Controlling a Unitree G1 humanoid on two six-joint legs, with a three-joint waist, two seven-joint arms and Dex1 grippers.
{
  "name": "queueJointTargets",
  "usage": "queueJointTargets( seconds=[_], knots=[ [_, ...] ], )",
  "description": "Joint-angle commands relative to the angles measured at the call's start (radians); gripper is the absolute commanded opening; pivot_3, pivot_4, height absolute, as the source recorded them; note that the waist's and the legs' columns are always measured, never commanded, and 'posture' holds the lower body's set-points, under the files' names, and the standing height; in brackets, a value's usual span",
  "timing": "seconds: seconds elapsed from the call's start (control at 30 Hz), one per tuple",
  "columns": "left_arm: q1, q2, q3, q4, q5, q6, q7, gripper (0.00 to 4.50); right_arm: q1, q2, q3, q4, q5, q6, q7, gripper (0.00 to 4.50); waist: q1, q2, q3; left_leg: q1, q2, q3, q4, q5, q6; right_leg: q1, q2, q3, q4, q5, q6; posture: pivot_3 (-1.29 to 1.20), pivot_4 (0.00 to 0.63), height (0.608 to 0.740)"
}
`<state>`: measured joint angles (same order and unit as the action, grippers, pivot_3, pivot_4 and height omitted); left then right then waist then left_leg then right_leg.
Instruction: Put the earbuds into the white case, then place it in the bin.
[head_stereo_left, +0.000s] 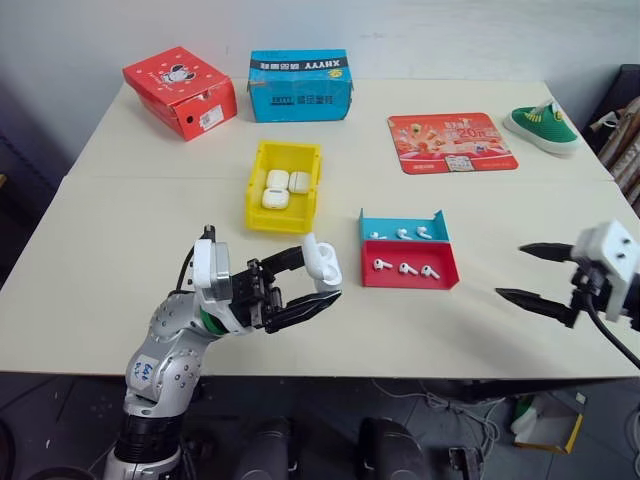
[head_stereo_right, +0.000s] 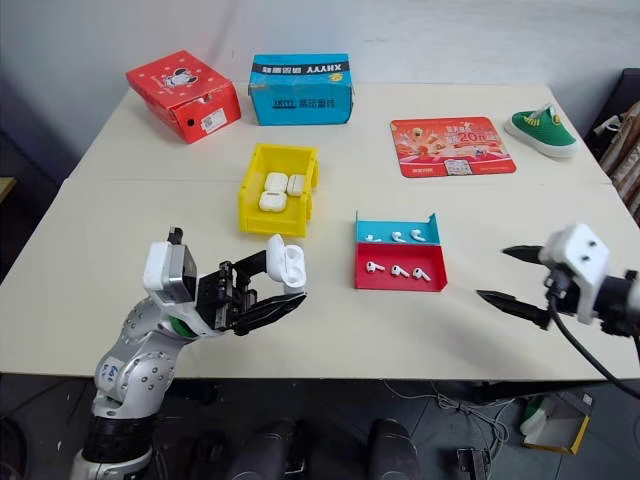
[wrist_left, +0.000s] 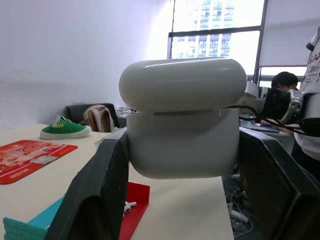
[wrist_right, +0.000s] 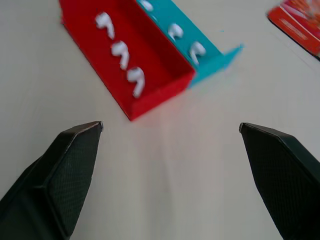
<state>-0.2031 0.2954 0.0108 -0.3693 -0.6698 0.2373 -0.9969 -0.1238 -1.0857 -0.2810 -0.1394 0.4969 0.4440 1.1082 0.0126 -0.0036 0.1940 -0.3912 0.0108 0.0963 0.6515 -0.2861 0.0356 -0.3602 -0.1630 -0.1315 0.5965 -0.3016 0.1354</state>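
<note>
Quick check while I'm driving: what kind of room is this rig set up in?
Probably an office or lab used for robot tests. A plain table holds staged props, such as a yellow bin and shoe boxes, and the left wrist view shows big windows onto buildings and a person at a desk.

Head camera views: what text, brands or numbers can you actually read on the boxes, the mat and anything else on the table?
"XHYYY": upside down along the top edge of the blue rectangular cardboard box; the print on its front is too small to read.
"20": large figure on the flat red printed mat; the remaining print is too small.
Red rectangular cardboard box: a cartoon picture and a white sticker, neither readable.
Green and white canvas shoe: no text readable.
</note>
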Motion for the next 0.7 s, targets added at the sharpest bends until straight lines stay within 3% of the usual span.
queueJointTargets(
  seconds=[0.03,0.13,0.17,0.23,0.4,0.7],
  knots=[
    [-0.006,-0.002,-0.024,0.001,0.012,-0.035,-0.009,2.77,-0.094,-0.019,0.126,-0.066,-0.036,0.102,-0.016,4.50,0.010,0.000,0.000,-0.001,0.000,0.000,0.000,0.000,0.000,0.000,0.000,-0.001,-0.001,0.000,0.000,0.00,0.150,0.740],
    [-0.010,-0.011,-0.042,0.009,0.020,-0.045,0.003,2.77,-0.218,0.023,0.244,-0.071,-0.097,0.155,-0.065,4.50,0.012,0.000,0.000,-0.004,-0.001,-0.001,0.004,-0.002,0.002,-0.001,-0.001,-0.001,-0.001,0.000,0.000,0.00,0.150,0.740],
    [-0.006,-0.012,-0.048,0.008,0.021,-0.045,0.006,2.77,-0.265,0.040,0.290,-0.068,-0.127,0.170,-0.081,4.32,0.011,0.000,0.000,-0.005,-0.001,-0.001,0.005,-0.002,0.002,-0.001,-0.001,-0.001,-0.001,0.000,0.000,0.00,0.150,0.740],
    [-0.003,-0.010,-0.055,0.010,0.028,-0.050,0.010,2.77,-0.337,0.064,0.368,-0.053,-0.182,0.179,-0.085,3.85,0.010,0.000,0.000,-0.011,0.000,-0.001,0.009,-0.003,0.003,-0.006,-0.001,-0.001,0.000,0.001,0.001,0.00,0.150,0.740],
    [-0.016,0.000,-0.040,0.029,0.036,-0.057,0.026,2.77,-0.432,0.121,0.473,0.039,-0.307,0.129,-0.112,2.07,0.014,0.000,0.000,-0.016,-0.001,-0.001,0.013,-0.002,0.003,-0.011,0.000,-0.001,0.007,0.001,0.001,0.00,0.150,0.740],
    [0.007,0.006,-0.045,0.019,0.050,-0.074,0.042,2.77,-0.472,0.136,0.523,0.062,-0.363,0.183,-0.066,2.07,0.009,0.000,0.000,-0.016,-0.001,0.000,0.013,-0.002,0.003,-0.012,0.001,-0.001,0.010,0.001,0.001,0.00,0.150,0.740]
  ],
)
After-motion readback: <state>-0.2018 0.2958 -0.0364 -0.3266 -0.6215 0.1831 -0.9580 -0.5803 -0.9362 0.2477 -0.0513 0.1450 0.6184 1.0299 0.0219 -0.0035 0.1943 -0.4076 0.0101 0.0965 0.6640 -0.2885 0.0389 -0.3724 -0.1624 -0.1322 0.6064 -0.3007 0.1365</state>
